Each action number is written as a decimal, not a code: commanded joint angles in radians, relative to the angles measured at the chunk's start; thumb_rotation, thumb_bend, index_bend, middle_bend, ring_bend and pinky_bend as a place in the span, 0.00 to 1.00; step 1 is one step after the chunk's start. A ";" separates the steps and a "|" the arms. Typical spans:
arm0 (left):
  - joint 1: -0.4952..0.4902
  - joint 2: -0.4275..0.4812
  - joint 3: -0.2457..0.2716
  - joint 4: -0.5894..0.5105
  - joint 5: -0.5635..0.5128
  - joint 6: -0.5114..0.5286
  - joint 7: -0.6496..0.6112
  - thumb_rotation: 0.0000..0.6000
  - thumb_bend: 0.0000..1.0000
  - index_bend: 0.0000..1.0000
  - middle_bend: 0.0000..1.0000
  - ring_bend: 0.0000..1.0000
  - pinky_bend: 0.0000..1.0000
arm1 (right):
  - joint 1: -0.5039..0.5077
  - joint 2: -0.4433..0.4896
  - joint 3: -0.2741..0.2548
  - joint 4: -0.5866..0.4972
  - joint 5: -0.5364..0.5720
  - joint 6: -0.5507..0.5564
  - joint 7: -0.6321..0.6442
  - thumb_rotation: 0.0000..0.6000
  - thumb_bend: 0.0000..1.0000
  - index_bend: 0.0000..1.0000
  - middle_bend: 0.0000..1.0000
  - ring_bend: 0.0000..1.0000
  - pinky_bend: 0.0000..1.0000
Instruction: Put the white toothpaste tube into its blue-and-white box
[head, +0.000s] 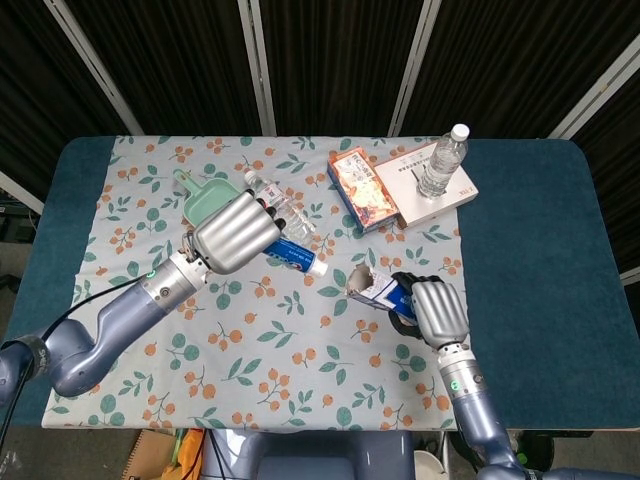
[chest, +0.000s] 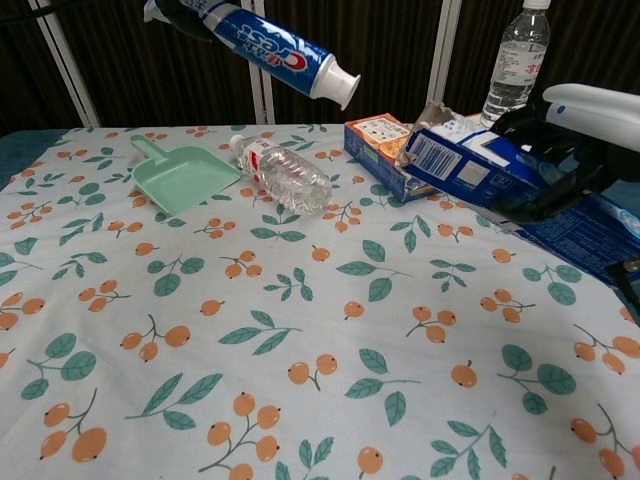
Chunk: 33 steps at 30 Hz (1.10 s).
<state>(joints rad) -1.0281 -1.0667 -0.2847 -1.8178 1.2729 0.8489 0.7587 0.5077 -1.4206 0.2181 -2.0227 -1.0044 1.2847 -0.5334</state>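
The tube (chest: 285, 59) is in the air above the desk, held by the left hand (head: 237, 233), whose fingers are wrapped around its rear end; its white cap (chest: 340, 83) points down and to the right, toward the box (chest: 470, 168). In the head view the cap end sticks out of the left hand and stops a little short of the box's torn open flaps (head: 358, 279), apart from them. The right hand (head: 437, 310) grips the box from above, fingers curled over its blue side, and holds it tilted with the open mouth raised and turned toward the tube. The box is lifted off the floral cloth (chest: 250, 340) that covers the middle of the blue desk (head: 530, 250). Under the left hand lies a clear bottle (chest: 283, 172) on its side, its cap toward the green dustpan (chest: 184, 178) just beside it. Behind the box, in the chest view, a small orange-printed carton (chest: 378, 135) lies flat on the cloth. Next to it at the far right a white book (head: 425, 185) lies partly on the cloth, and 1 upright water bottle (head: 442, 160) stands on it. Dark curtains with white poles hang behind the desk.
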 joint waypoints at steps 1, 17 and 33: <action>-0.013 -0.030 0.006 0.010 -0.025 0.010 0.030 1.00 0.49 0.75 0.79 0.71 0.74 | 0.000 0.004 0.000 -0.002 0.001 0.000 0.006 1.00 0.36 0.41 0.50 0.46 0.36; -0.095 -0.175 0.005 0.045 -0.111 0.064 0.167 1.00 0.49 0.75 0.79 0.71 0.74 | -0.001 0.037 0.000 -0.022 0.005 0.002 0.032 1.00 0.35 0.41 0.50 0.46 0.36; -0.169 -0.247 0.015 0.095 -0.139 0.052 0.193 1.00 0.48 0.74 0.77 0.70 0.74 | -0.004 0.078 0.009 -0.054 0.014 0.006 0.066 1.00 0.35 0.41 0.50 0.46 0.36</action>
<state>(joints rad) -1.1922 -1.3100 -0.2697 -1.7274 1.1301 0.9036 0.9541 0.5047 -1.3446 0.2275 -2.0750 -0.9892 1.2913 -0.4696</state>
